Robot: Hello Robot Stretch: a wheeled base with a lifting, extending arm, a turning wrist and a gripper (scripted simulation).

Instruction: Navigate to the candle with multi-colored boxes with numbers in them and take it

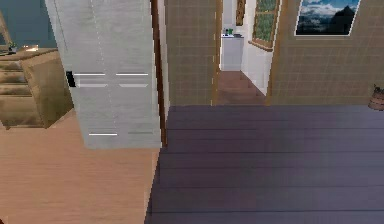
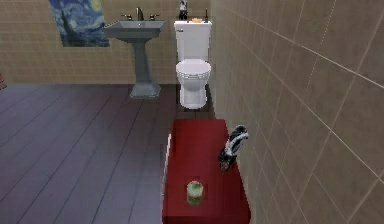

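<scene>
A small squat cylinder, greenish with a paler top, stands near the front edge of a dark red low cabinet in the arm side view. I cannot make out any pattern on it. Farther back on the cabinet's right side leans a black and white object.
Beyond the cabinet stand a white toilet and a grey pedestal sink, with a blue painting on the wall. A tiled wall runs along the right. In the forward view, a white door, a wooden dresser and a doorway.
</scene>
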